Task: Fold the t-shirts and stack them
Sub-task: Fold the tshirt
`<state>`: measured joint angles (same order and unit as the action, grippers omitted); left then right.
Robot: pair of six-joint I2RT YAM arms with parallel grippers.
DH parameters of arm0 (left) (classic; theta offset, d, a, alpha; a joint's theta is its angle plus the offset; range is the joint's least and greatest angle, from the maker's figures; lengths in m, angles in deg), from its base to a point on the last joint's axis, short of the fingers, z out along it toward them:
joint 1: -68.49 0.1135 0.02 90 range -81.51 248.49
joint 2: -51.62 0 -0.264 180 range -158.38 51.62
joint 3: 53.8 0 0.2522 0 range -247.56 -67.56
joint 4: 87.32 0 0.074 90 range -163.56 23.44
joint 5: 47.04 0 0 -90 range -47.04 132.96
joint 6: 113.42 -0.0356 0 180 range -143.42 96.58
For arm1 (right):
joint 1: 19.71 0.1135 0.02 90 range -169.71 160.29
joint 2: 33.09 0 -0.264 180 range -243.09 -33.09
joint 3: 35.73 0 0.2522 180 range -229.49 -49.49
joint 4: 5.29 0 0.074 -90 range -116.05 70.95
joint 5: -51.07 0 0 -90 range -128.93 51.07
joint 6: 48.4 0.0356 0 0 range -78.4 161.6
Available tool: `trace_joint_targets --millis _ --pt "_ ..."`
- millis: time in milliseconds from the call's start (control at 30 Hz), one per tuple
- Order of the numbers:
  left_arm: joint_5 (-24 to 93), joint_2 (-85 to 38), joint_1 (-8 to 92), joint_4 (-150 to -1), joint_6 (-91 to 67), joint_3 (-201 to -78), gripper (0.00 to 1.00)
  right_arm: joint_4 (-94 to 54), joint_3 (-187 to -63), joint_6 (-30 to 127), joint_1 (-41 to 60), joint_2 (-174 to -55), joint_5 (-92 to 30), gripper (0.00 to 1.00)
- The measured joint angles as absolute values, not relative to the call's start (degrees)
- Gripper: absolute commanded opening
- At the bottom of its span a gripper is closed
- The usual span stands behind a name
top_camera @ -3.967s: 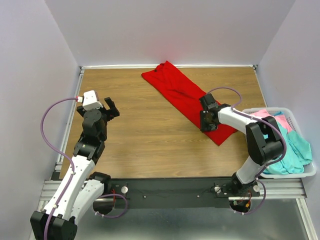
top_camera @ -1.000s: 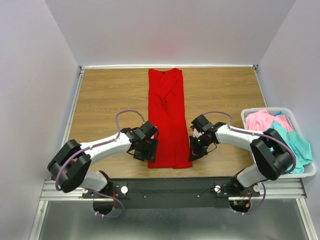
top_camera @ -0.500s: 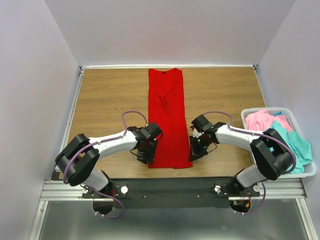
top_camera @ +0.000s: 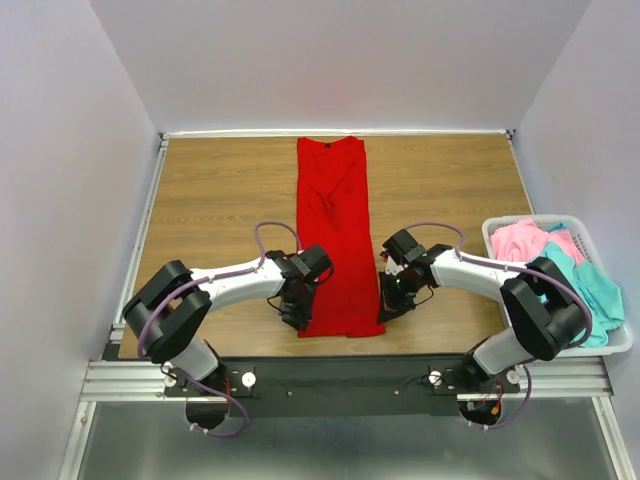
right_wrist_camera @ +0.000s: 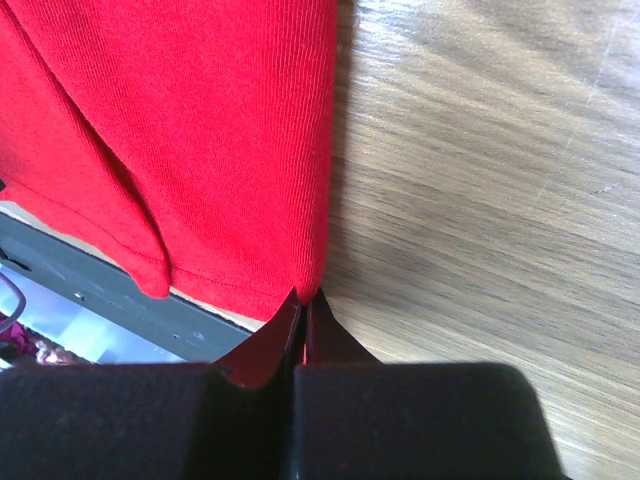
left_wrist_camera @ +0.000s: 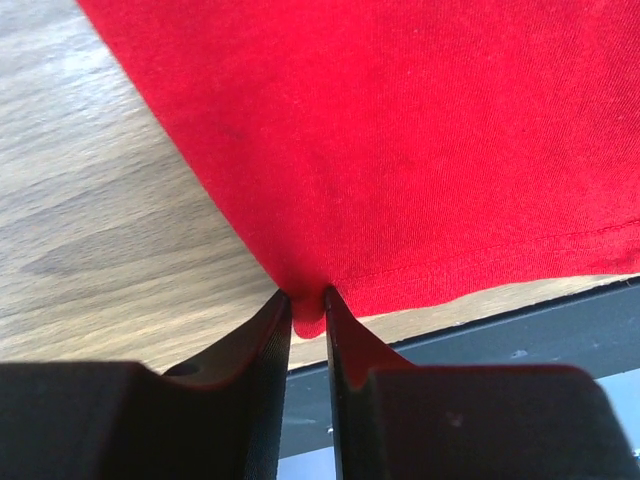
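The red t-shirt (top_camera: 335, 235) lies flat on the wooden table (top_camera: 220, 200) as a long narrow strip, already folded lengthwise, running from the far edge to the near edge. The left gripper (left_wrist_camera: 307, 297) is closed to a narrow gap on a small pucker of cloth at the near-left hem corner. The right gripper (right_wrist_camera: 304, 300) is pinched tight on the near-right corner, where the layers meet at the fold.

The knit looks thin, light and limp, so it should sag and drag between the two pinches unless both corners rise together and keep the hem taut. The corners seem the right hold, because they catch every layer. A pink shirt (top_camera: 520, 240) and a teal shirt (top_camera: 590, 300) wait in the white laundry basket (top_camera: 497, 222) on the right
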<state>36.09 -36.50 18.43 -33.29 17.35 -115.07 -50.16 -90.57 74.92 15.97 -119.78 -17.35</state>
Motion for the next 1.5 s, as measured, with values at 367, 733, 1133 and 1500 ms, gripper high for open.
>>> trace_joint_targets --millis 367,733,1133,1500 --pt "36.09 -37.72 17.1 -32.52 17.63 -116.49 0.0 -50.19 -90.55 74.59 15.97 -118.62 -16.6 0.02" --pt "35.26 -32.35 14.43 -31.95 18.4 -115.48 0.0 -52.31 -90.55 74.57 15.91 -113.36 -14.42 0.01" --pt "38.28 -33.42 30.76 -38.01 12.45 -129.03 0.0 -52.15 -114.61 70.5 7.89 -126.38 -19.05 0.01" --pt "40.35 -44.96 40.59 -45.97 5.35 -138.24 0.0 -52.13 -132.75 65.67 3.17 -139.13 -20.78 0.01"
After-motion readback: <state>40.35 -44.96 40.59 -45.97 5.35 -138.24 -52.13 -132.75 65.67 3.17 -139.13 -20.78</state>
